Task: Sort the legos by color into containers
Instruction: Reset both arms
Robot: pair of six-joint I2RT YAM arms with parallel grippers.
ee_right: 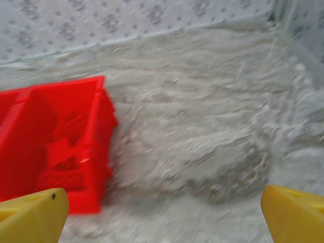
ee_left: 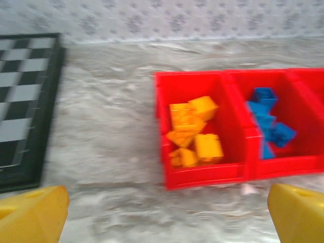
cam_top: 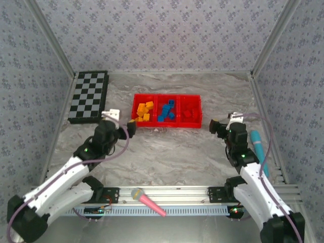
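My left gripper [ee_left: 164, 220] spread wide, empty; shallow red plastic tray [ee_left: 205, 178] just ahead holds small orange-yellow plastic bricks [ee_left: 193, 132] and blue bricks [ee_left: 268, 126], in separate compartments. My right gripper [ee_right: 164, 217] likewise wide and empty, red bricks [ee_right: 63, 159] ahead-left.

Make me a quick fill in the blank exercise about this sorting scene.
The bricks in the tray's middle compartment are ____.
The orange-yellow bricks lie in the tray's ____ compartment.
The left pincer and the right pincer both stand ____.
Missing words: blue; left; open.
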